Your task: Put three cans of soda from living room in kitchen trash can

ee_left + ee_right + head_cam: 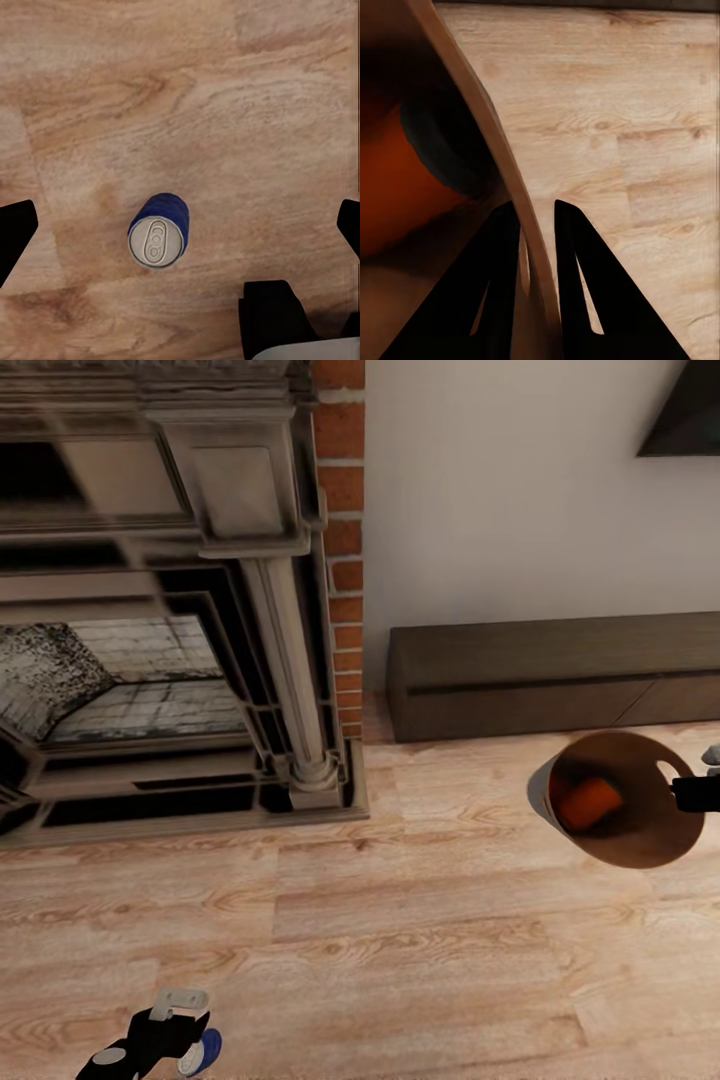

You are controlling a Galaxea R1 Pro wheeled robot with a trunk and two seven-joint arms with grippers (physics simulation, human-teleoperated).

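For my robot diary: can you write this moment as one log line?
room: living room | right gripper: shut on bin rim | in bin: orange can | left gripper: open over blue can on floor

floor (400, 920): light wood, grained, matt | fireplace (150, 610): rough red brick, grey stone-look surround | cabinet (560, 675): dark matt wood | blue can (157, 232): dull grey metal top | bin (640, 830): smooth coppery-brown inside

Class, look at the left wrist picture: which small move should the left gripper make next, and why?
Probably straight down onto the dark blue soda can, then close. The can stands upright on the wood floor, between the open left gripper's fingers, not yet gripped.
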